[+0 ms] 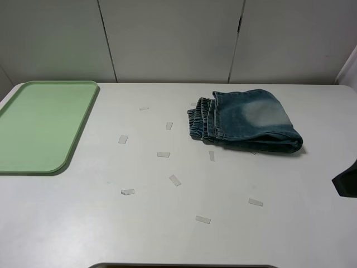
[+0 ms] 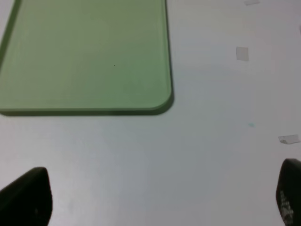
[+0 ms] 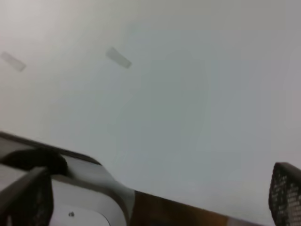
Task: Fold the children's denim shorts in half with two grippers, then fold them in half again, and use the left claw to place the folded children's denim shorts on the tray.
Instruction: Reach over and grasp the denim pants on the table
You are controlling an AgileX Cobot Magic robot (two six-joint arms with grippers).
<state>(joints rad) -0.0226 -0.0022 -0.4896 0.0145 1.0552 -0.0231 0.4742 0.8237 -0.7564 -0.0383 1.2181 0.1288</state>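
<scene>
You are looking at a lab-style test room rather than a home. Take the pale-green rectangular plastic tray [image 1: 39, 128] as your mark: it lies on a plain white flat desk [image 1: 83, 223]. To its right, short strips of clear tape [image 1: 175, 180] dot the desk. Behind it stand bare white wall panels [image 1: 167, 39] with dark seams.

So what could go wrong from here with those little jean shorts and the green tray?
1. The denim shorts lie in thick, uneven layers. A tool might pinch only the top layer, and the fold could slip open.
2. The tray sits far across the table, so a bundle carried by the left tool alone might sag or unfold on the way.
</scene>
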